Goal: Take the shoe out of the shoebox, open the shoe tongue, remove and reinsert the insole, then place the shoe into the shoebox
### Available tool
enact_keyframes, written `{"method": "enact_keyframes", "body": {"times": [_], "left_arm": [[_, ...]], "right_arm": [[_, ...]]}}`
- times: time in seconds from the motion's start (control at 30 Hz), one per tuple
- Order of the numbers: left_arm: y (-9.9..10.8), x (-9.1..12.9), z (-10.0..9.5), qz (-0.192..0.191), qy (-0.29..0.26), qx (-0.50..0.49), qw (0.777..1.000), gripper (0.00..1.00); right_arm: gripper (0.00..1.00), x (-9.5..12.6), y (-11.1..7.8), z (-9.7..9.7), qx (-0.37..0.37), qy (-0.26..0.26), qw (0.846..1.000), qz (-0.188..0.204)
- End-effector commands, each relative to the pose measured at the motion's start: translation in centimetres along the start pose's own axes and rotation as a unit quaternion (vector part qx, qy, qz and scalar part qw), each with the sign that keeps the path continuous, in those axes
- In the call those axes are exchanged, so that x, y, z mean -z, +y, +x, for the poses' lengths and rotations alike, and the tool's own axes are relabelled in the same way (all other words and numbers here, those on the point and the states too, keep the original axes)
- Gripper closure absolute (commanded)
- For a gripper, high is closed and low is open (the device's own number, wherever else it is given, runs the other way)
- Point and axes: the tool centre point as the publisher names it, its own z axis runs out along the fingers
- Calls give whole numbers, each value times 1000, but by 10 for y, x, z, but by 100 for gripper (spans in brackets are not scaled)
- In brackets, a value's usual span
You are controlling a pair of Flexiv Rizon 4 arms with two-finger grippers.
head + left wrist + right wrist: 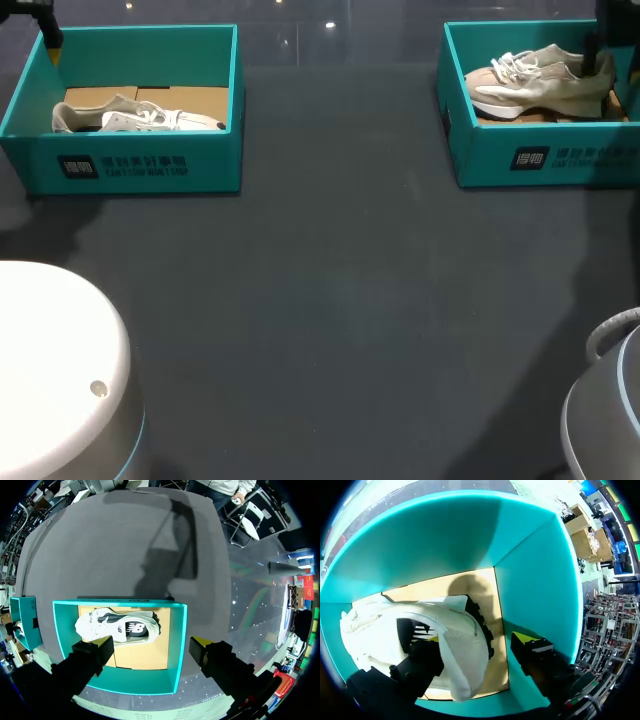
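Two fingers of the right gripper (pixel 478 640) stand spread inside the right box (pixel 540 160). One appears to sit in the opening of the shoe (pixel 540 80); the other is outside, apart from the heel. The shoe's long axis runs along the box, heel toward this gripper, toe toward the table (pixel 330 300) centre. The left gripper (pixel 152 644) hovers released above the left box (pixel 140 165). The right arm is nearer; closing on the heel collar is the likely next step.

Barely shows one fingertip of the right gripper (pixel 477 642), tucked inside the shoe (pixel 395 625). Cropped by the head view's edges: right shoebox (pixel 540 160), left gripper (pixel 50 38).
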Motion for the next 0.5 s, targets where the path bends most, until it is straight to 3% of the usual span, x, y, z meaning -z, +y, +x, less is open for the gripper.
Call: {"method": "enact_keyframes", "body": {"times": [0.03, 0.23, 0.5], "left_arm": [[0, 0, 0, 0, 1, 0, 1000, 0], [0, 0, 0, 0, 1, 0, 1000, 0], [0, 0, 0, 0, 1, 0, 1000, 0]], "right_arm": [[24, -11, 12, -1, 2, 4, 1000, 11], [24, -17, 11, -1, 5, 10, 1000, 17], [31, -17, 8, 0, 6, 14, 1000, 19]]}}
